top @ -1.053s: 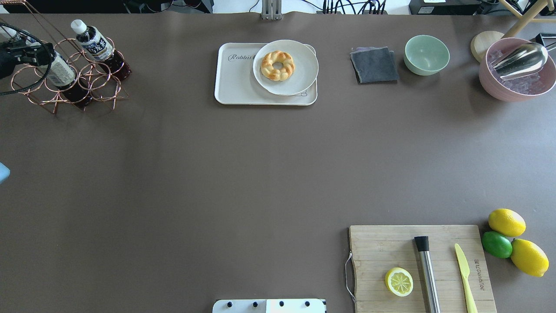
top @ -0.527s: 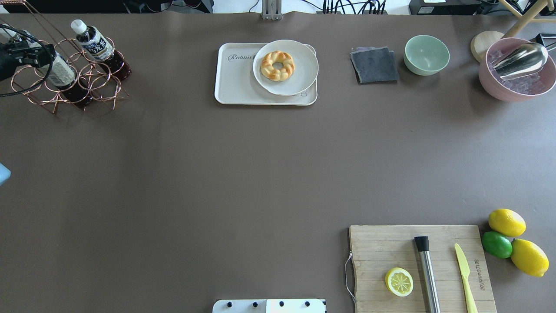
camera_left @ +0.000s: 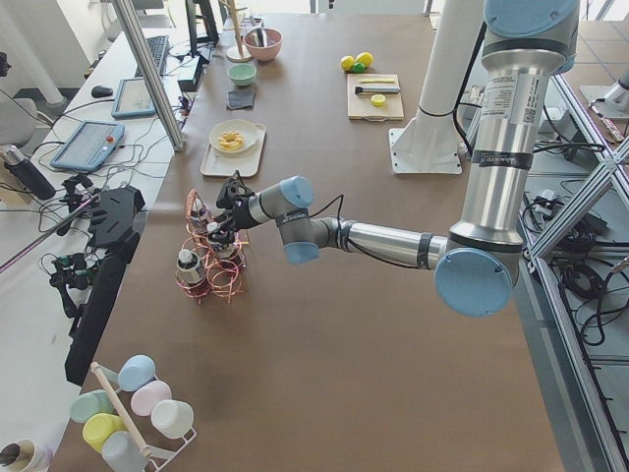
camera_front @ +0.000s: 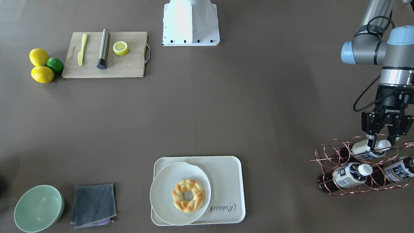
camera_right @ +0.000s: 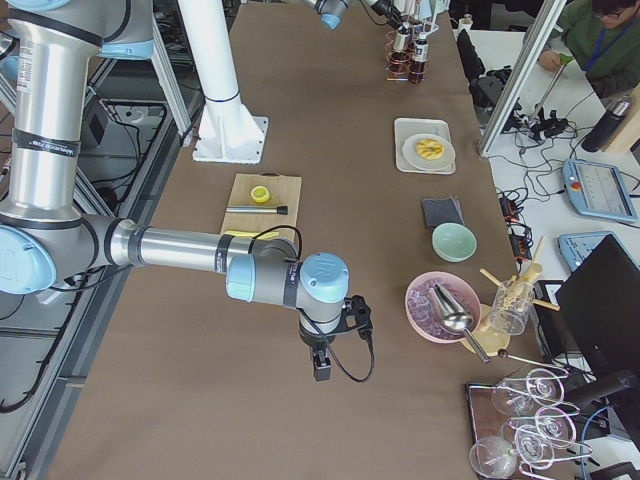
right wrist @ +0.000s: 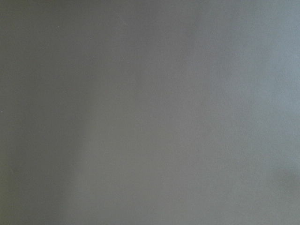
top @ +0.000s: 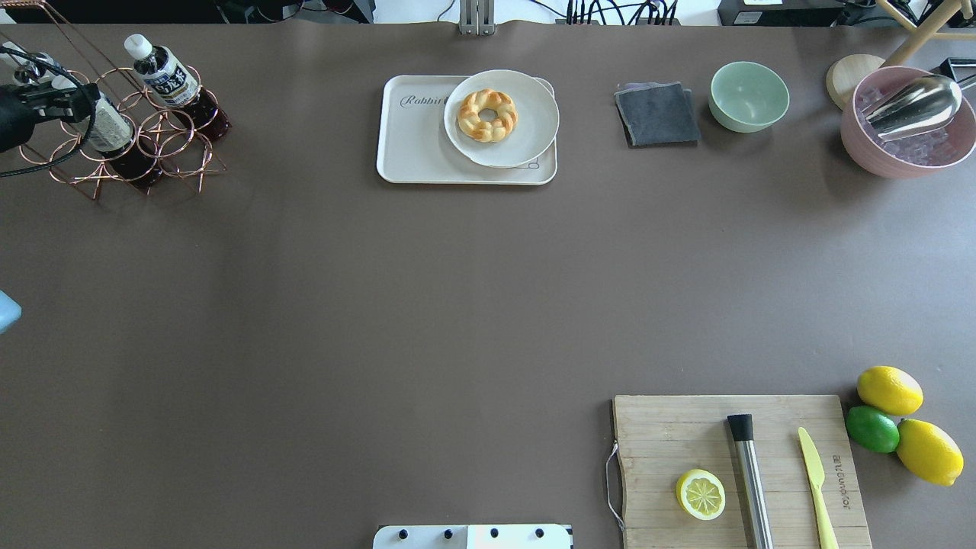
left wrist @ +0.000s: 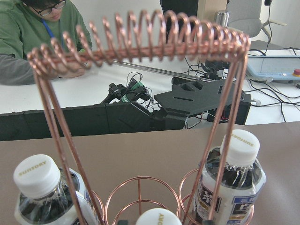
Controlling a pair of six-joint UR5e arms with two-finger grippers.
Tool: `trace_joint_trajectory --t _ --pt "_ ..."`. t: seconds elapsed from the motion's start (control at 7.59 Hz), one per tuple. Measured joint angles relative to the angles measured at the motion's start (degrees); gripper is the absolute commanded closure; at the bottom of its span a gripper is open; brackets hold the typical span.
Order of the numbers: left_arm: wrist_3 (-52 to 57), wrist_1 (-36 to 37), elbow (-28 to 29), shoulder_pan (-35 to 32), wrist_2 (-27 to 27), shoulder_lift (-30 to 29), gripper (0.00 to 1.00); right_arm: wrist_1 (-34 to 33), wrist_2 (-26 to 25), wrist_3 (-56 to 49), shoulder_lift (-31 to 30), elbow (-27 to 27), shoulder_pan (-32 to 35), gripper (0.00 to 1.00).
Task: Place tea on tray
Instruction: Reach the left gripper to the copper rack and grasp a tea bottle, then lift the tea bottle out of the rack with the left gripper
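Observation:
Three tea bottles lie in a copper wire rack [camera_front: 326,155]. The upper tea bottle [camera_front: 364,150] has its white cap between the fingers of my left gripper [camera_front: 382,142], which looks open with its jaws astride the cap. The other tea bottles [camera_front: 347,174] [camera_front: 396,171] lie lower in the rack. In the left wrist view their caps [left wrist: 239,144] [left wrist: 36,174] show, and the fingers are out of frame. The cream tray [camera_front: 226,174] stands mid-table, away from the rack. My right gripper [camera_right: 322,365] hangs over bare table, and I cannot tell whether it is open or shut.
A round white plate [camera_front: 165,181] with a braided donut [camera_front: 188,195] covers part of the tray. A grey cloth [top: 657,114], green bowl [top: 749,95] and pink ice bowl [top: 907,130] stand along the far edge. A cutting board [top: 686,435] with a lemon half, muddler and knife sits near right.
My left gripper has shifted slightly at the rack. The bottles stay in the rack and nothing else has moved.

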Motion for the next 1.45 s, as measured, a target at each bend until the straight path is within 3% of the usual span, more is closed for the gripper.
trace_joint_trajectory --t 0.13,0.4,1.05,1.45 --pt "-0.07 -0.27 -0.12 0.06 -0.11 0.22 0.73 0.03 0.00 0.00 0.02 0.01 0.00 0.00" --pt "-0.01 -0.42 -0.36 0.05 -0.25 0.39 1.00 0.01 0.00 0.00 0.02 0.01 0.02 0.00" --pt "0.14 -0.12 -2.41 -1.97 -1.49 0.49 1.00 0.03 0.00 0.00 -0.03 0.01 0.05 0.00" --pt "2.71 0.73 -4.17 -9.27 -8.70 1.05 1.00 0.07 0.00 0.00 -0.22 0.01 0.06 0.00"
